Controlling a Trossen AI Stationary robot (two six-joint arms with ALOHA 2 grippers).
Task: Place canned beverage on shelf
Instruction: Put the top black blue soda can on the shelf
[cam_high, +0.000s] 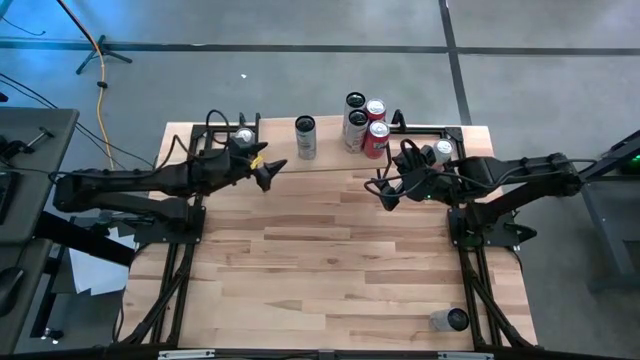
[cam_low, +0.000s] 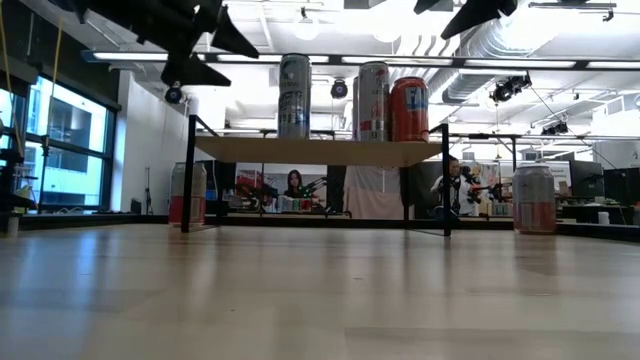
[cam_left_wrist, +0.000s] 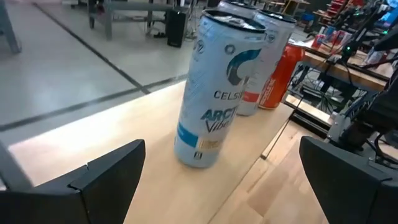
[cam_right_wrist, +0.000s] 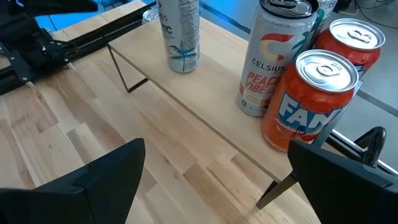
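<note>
Shelf (cam_high: 330, 160): stands at the far edge of the counter (cam_high: 330, 260), between the two arms; light plank top on thin black legs.
Cans on shelf: a tall pale blue can (cam_high: 305, 137) stands alone toward the left; two white cans (cam_high: 355, 128) and two red cans (cam_high: 376, 140) cluster together toward the right, all upright.
Left claw (cam_high: 268, 170): released, fingers spread, just short of the pale blue can, holding nothing.
Right claw (cam_high: 384, 192): released, empty, near the red cans.
Other cans: one stands at the counter's near right corner (cam_high: 449, 320).
</note>
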